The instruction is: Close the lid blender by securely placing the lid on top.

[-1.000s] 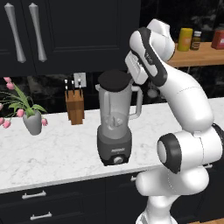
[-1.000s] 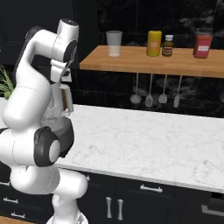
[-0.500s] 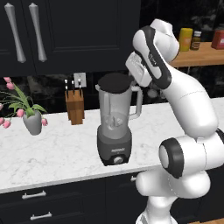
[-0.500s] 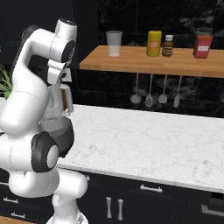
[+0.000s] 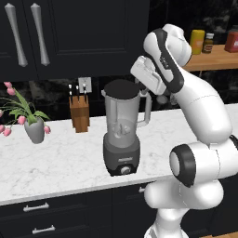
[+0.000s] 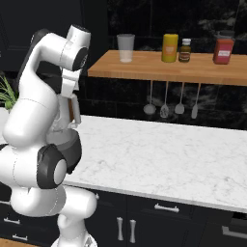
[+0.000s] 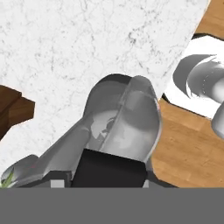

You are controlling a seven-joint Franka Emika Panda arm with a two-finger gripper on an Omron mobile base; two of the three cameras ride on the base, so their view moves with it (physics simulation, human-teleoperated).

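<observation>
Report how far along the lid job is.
Done: the lid has reached the top of the blender and lies level over the jar mouth. In hand: the arm's hand is beside the lid's right edge; whether the claw grips it can't be told. Left: confirming the seat and pulling the arm away.

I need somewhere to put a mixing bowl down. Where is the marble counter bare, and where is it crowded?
The counter lies bare to the right of the blender, under the shelf and its hanging utensils. A smaller free patch sits in front of the flower vase and knife block. It is crowded around the blender, where the arm holds the lid at the jar's mouth.
</observation>
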